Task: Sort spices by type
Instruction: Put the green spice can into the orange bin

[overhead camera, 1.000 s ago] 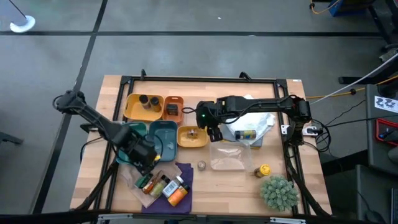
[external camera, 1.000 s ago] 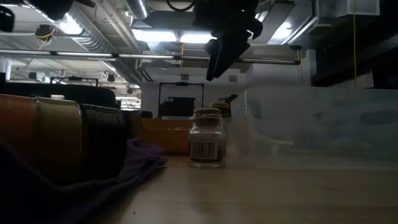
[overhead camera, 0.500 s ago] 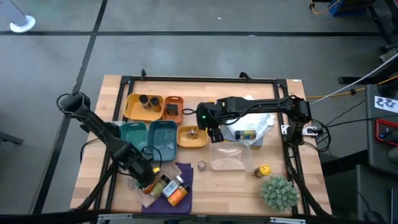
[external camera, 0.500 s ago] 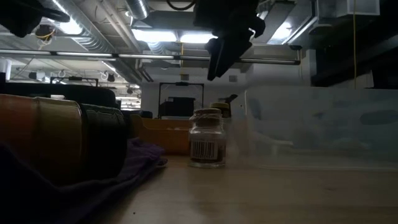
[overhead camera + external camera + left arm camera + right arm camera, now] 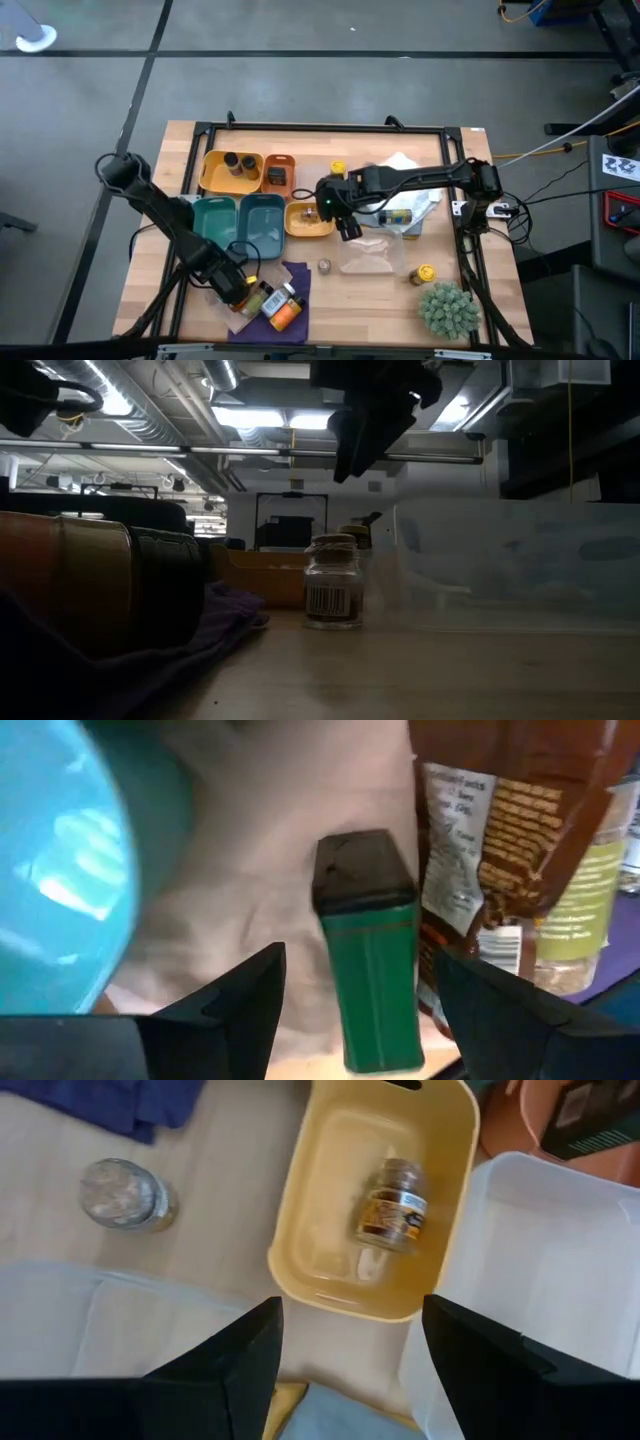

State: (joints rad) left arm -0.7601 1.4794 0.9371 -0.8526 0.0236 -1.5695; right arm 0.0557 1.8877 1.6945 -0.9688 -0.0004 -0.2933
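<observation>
Yellow trays [image 5: 222,172] already hold some jars, yet we judge sorting half done: the open, empty left end effector [image 5: 350,990] straddles a green tin [image 5: 368,955], while the right end effector [image 5: 345,1345] hovers parted, empty.

the high view looks straight down on the whole table [image 5: 190,150]. the low view sits at tabletop height, close to a small jar [image 5: 333,582]. each of the 2 wrist views looks down from close range; the right one shares that small jar [image 5: 126,1194], upper left.
</observation>
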